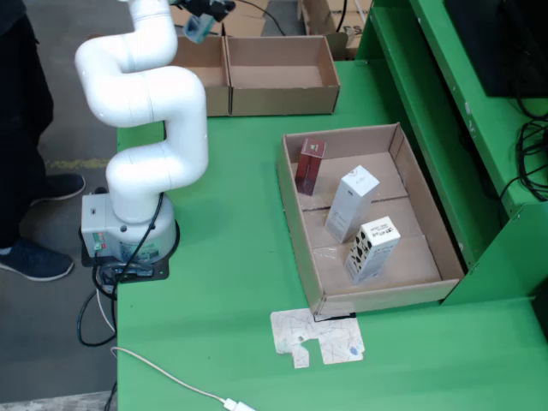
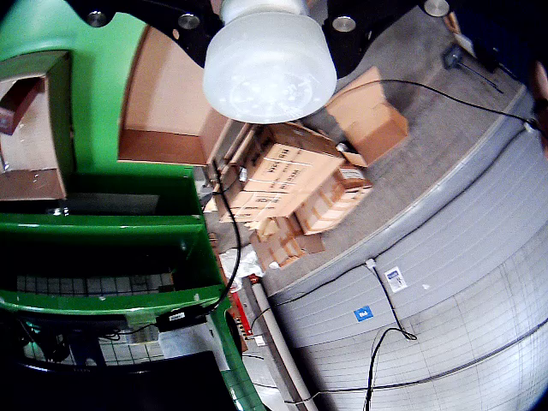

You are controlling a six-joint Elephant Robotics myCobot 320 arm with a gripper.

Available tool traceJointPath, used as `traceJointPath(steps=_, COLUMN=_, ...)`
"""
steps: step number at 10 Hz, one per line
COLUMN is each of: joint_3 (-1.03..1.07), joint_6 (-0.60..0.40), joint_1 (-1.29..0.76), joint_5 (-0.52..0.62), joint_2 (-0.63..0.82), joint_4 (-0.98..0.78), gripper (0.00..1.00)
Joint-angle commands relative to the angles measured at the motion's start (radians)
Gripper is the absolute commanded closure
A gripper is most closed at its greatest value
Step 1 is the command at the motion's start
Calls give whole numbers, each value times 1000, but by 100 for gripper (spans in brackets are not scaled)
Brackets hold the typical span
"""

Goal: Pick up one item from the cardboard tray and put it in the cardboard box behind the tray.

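In the fixed view the cardboard tray [image 1: 428,218] sits on the green table and holds three upright cartons: a dark red one [image 1: 310,166], a plain white one [image 1: 351,204] and a white one with black marks [image 1: 372,249]. Behind it stands an open cardboard box [image 1: 278,73], which looks empty. The white arm is folded up at the left, and my gripper [image 1: 204,19] is high at the top edge, left of that box and far from the tray. Its end is small and partly cut off. The riding view shows a white dome [image 2: 270,60] at the top, with my gripper's black finger parts on both sides of it.
A second open box [image 1: 201,73] adjoins the first on the left. The arm's base [image 1: 128,231] is at the table's left edge. A flat cardboard scrap [image 1: 317,336] lies in front of the tray. A person's legs [image 1: 26,128] are at the far left. Stacked boxes [image 2: 291,180] lie on the floor.
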Motion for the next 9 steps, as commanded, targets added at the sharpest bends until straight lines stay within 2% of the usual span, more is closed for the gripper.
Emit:
traceJointPath(steps=1, joint_3=-153, joint_6=40, joint_1=66, joint_5=-87, joint_2=90, joint_4=151, gripper=100)
traceJointPath(steps=2, joint_3=-285, joint_6=97, joint_1=143, joint_5=-171, joint_2=187, joint_4=143, gripper=100)
traceJointPath(steps=3, joint_3=-344, joint_6=119, joint_1=162, joint_5=-192, joint_2=213, joint_4=158, gripper=100)
traceJointPath(steps=4, joint_3=-344, joint_6=119, joint_1=162, joint_5=-192, joint_2=213, joint_4=158, gripper=100)
traceJointPath(steps=5, joint_3=-440, joint_6=109, joint_1=170, joint_5=-204, joint_2=184, joint_4=296, gripper=100)
traceJointPath(steps=9, joint_3=-448, joint_6=85, joint_1=166, joint_5=-194, joint_2=153, joint_4=347, gripper=100)
